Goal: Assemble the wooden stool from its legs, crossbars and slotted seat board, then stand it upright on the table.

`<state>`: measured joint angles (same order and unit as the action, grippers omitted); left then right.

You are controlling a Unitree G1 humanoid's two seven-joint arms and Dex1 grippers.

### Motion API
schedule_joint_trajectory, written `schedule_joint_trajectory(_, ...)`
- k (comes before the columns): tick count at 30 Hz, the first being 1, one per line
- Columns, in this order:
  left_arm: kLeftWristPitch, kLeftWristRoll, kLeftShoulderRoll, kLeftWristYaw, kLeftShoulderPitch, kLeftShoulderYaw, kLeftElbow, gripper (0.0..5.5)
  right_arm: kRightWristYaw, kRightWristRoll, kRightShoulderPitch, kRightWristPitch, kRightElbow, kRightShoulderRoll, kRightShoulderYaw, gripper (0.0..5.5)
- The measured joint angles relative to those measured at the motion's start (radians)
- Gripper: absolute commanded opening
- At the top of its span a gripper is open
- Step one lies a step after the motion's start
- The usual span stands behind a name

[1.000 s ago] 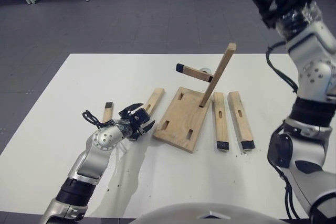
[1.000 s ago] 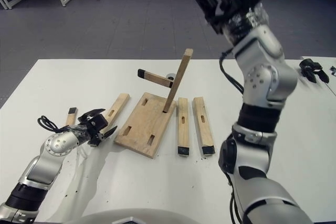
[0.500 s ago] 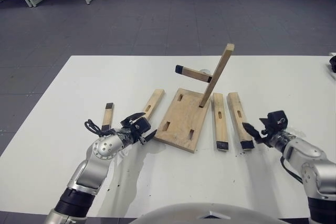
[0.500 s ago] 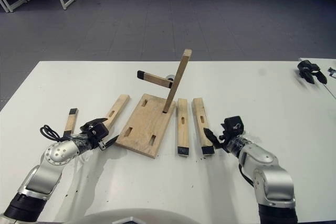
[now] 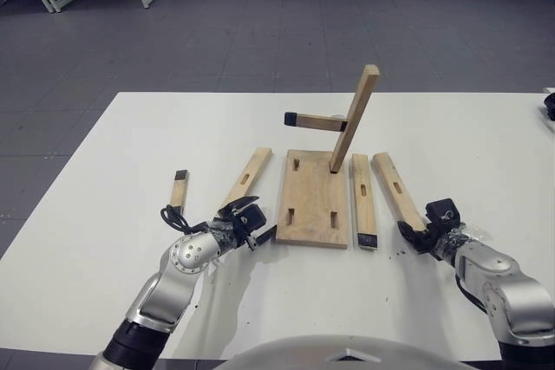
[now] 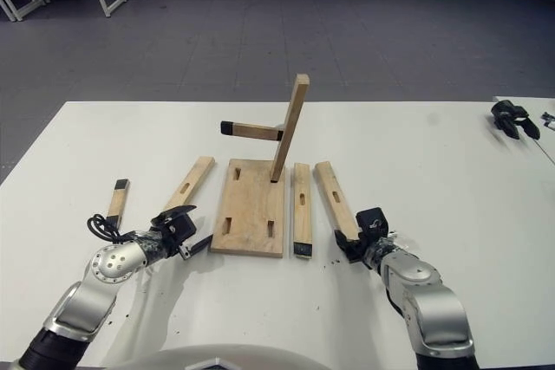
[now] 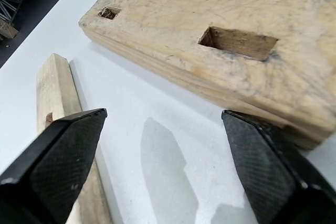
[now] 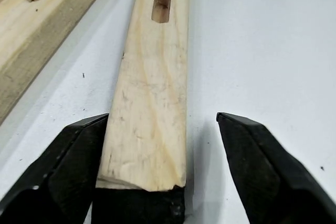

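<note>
Open right pincer [image 8: 161, 117] straddles a leg [image 8: 152, 77]; open left pincer [image 7: 164, 112] perhaps touches seat board [image 7: 173, 9].

One flat rectangular pale wooden seat board [image 5: 312, 201] is lying here. Three long pale wooden legs [image 5: 363, 199] are lying flat, and a fourth leg [image 5: 353, 119] is standing upright. Two short black-tipped wooden crossbars [image 5: 178, 189] are showing.
</note>
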<state>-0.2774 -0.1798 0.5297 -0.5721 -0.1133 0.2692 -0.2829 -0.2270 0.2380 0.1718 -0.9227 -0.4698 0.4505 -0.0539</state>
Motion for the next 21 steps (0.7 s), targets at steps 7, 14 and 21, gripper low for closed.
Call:
schedule_joint_trajectory(7,-0.015,-0.001,-0.032,-0.039,0.061,0.079,0.008,4.10,-0.009,0.002,-0.088,0.004,0.101,-0.026,-0.023,2.08)
schedule_joint_trajectory(14,-0.025,-0.014,-0.109,-0.030,0.138,0.129,0.065,4.10,-0.091,0.151,-0.476,0.180,0.251,-0.076,-0.173,2.07)
schedule_joint_trajectory(21,-0.042,0.034,-0.088,-0.035,0.120,0.040,0.010,4.10,-0.225,0.376,-0.661,0.203,0.336,-0.151,-0.222,2.07)
